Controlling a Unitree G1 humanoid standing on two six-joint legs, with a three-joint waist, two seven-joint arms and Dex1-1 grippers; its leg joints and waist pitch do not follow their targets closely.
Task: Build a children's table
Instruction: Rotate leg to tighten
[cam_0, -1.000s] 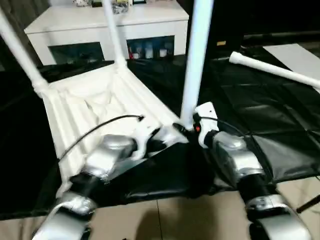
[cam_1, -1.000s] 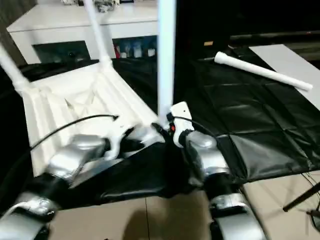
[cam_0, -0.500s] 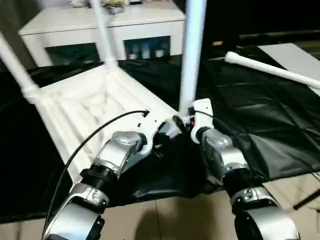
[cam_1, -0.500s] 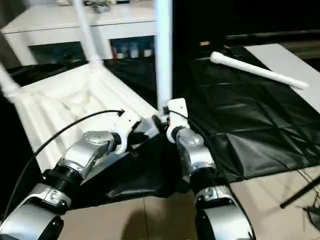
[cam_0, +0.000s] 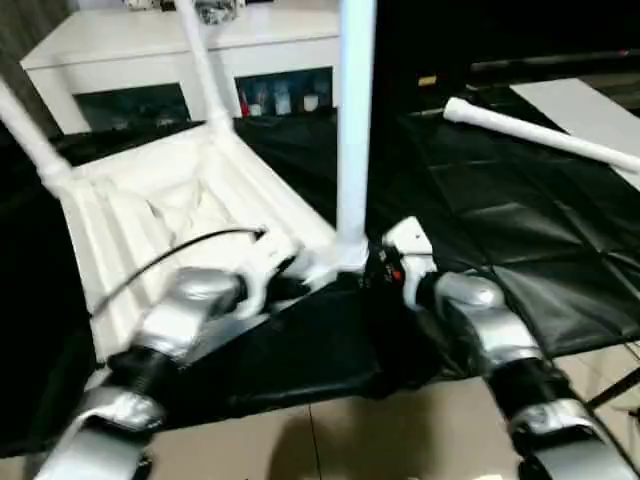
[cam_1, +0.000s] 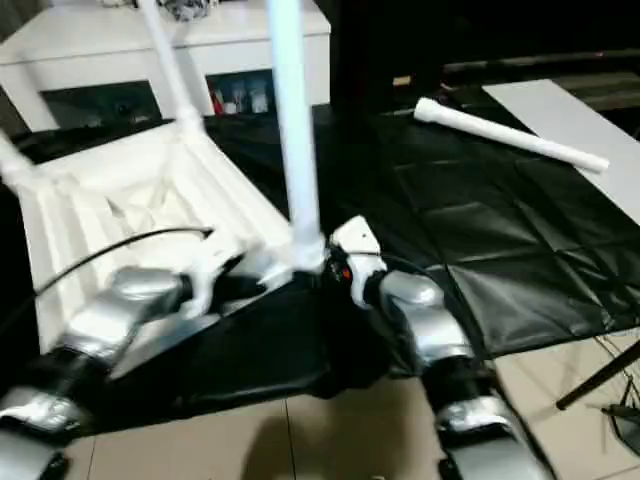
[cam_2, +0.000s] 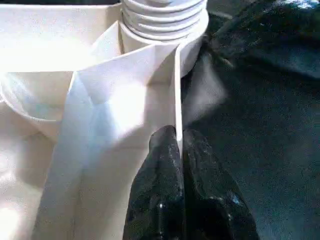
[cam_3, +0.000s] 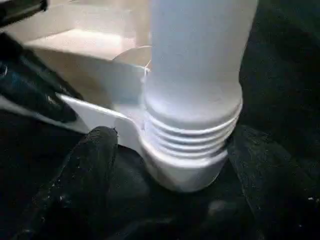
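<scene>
children's table (cam_0: 170, 215) upside down on black mat (cam_0: 500, 230), 3 legs up | L gripper (cam_2: 176, 150) pinched on tabletop rim at near corner | R gripper (cam_3: 172, 165) fingers wide, either side of leg (cam_3: 197, 75) base, not touching | loose leg (cam_0: 545, 135) at mat's far right

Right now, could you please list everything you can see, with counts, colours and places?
Table top: one, white, upside down on the black sheet, ribbed underside up.
Screwed-in legs: three, white, standing up from its corners: far left, far right, near right, threads still showing at its base.
Loose leg: one, white, lying on the sheet at far right.
Sheet: one, black, spread over a work table.
Cabinet: one, white with glass doors, behind the table.
Left gripper: fingers shut on the table top's edge rib.
Right gripper: black fingers open either side of the near leg's base.
</scene>
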